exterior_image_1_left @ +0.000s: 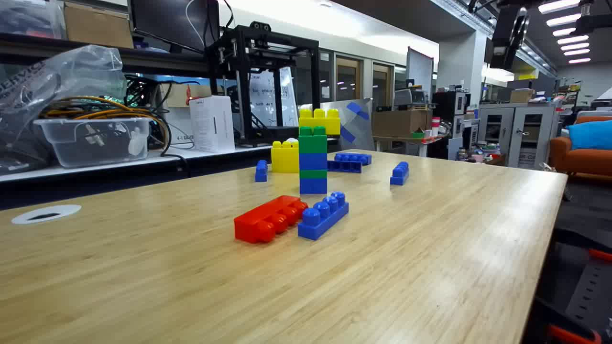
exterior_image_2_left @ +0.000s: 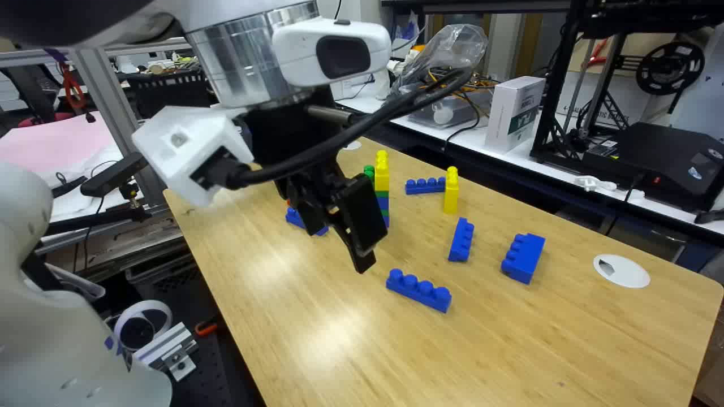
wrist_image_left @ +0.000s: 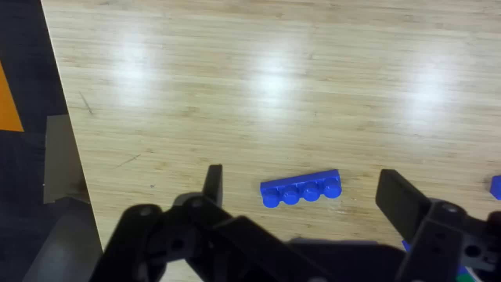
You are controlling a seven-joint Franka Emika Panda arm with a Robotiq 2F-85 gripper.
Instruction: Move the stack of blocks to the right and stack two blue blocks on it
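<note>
In an exterior view the tower (exterior_image_2_left: 382,185) stands beyond the hand (exterior_image_2_left: 340,247), long axis upright, yellow top jutting sideways. In the wrist view a blue block (wrist_image_left: 300,187) shows between the hand's wide-spread fingers, long axis pointing roughly at each. Far past the hand, a clear tub (exterior_image_1_left: 71,145) carries orange cables (exterior_image_1_left: 106,112). I count five loose blue blocks (exterior_image_1_left: 322,224), one yellow block (exterior_image_1_left: 284,160), one red block (exterior_image_1_left: 263,217).

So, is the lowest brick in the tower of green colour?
No, in an exterior view the lowest brick of the toy-brick tower is blue, with green directly above it.
</note>
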